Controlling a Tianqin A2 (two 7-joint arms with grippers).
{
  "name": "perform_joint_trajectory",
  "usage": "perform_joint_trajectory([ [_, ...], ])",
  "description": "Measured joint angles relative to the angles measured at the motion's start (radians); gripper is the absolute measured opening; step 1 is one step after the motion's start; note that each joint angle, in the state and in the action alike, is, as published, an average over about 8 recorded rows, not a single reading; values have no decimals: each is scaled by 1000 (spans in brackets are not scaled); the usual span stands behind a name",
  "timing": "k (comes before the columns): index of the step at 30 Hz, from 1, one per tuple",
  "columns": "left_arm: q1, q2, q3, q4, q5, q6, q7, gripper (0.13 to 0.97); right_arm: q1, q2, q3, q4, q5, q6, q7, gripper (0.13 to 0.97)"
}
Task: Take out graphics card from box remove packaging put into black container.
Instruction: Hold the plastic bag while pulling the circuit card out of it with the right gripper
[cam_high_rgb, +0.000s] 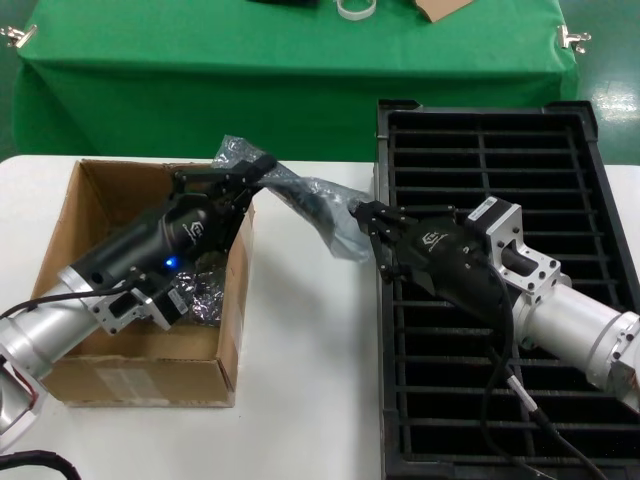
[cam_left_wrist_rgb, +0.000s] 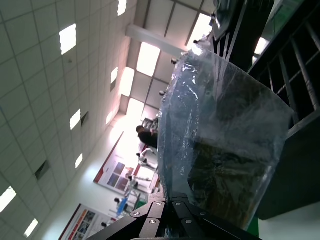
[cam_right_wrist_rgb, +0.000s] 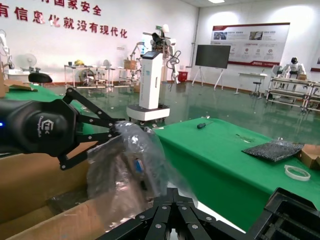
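The packaging (cam_high_rgb: 325, 205), a crinkly translucent bag, is stretched in the air between the brown box (cam_high_rgb: 140, 375) and the black container (cam_high_rgb: 560, 170). My left gripper (cam_high_rgb: 252, 168) is shut on its end above the box's right wall. At the container's left rim, my right gripper (cam_high_rgb: 366, 218) is shut beside the other end. The graphics card (cam_high_rgb: 303, 200) shows as a dark shape inside the bag. In the left wrist view the packaging (cam_left_wrist_rgb: 220, 125) rises from the shut left gripper (cam_left_wrist_rgb: 170, 201), with the card (cam_left_wrist_rgb: 225, 175) dark inside. The right wrist view shows the packaging (cam_right_wrist_rgb: 125, 165) just beyond the right gripper (cam_right_wrist_rgb: 175, 192).
Another shiny bag (cam_high_rgb: 205, 298) lies inside the box under my left arm. A green-covered table (cam_high_rgb: 300, 60) stands behind, with a tape roll (cam_high_rgb: 356, 8) and a cardboard piece (cam_high_rgb: 440, 8) on it. White tabletop (cam_high_rgb: 310, 400) lies between box and container.
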Motion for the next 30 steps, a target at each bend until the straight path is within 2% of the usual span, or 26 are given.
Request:
perform_joint_trajectory([
  [7,-3,21,-16,1,-14,-34,63,139,-3,-1,2,4,-10,-5,11,132],
  [11,-3,32,-20,1,-18,-32,81,139,-5,-1,2,9,-21,-3,22,132],
  [21,15,48,-12,-5,-11,27,48,139,-11,-3,9,13,-36,2,35,132],
  [30,19,55,-11,-6,-10,28,39,139,-12,-10,30,-4,-4,-15,1,132],
])
